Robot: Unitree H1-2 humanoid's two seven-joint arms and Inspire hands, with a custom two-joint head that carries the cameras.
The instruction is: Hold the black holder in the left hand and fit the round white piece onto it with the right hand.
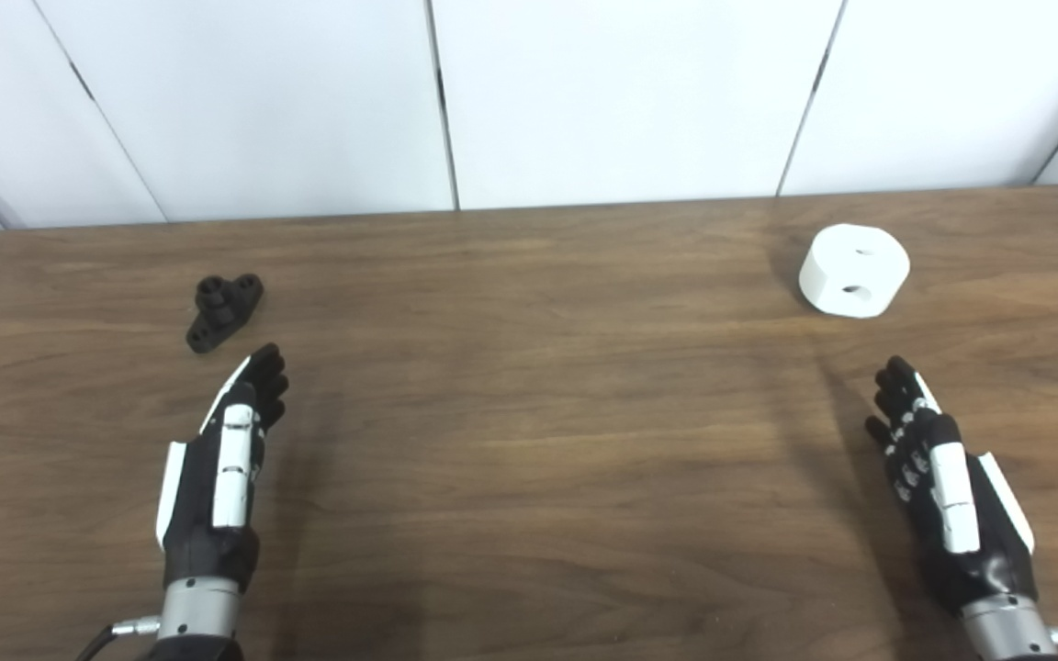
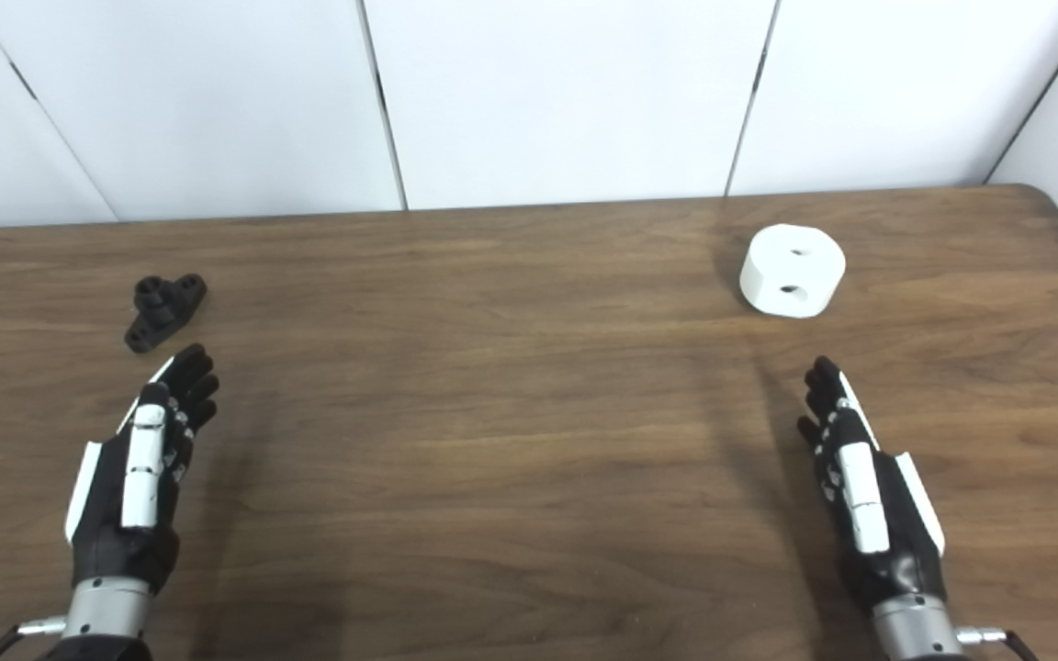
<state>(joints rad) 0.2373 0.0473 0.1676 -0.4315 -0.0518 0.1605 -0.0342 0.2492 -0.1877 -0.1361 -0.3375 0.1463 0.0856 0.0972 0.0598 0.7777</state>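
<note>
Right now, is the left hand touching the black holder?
Apart. The left eye view shows bare table between the left hand fingertips and the black holder.

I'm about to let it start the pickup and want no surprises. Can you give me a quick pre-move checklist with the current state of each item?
1. Left hand empty with fingers apart: ok.
2. Right hand empty with fingers apart: ok.
3. Black holder lying free on the table, just beyond the left hand's fingertips: ok.
4. Round white piece resting apart from the right hand, with bare table between them: ok.
5. Holes in the white piece visible, one on top and one in the side: ok.
6. Which way the holder's mating end faces: cannot tell.
</note>
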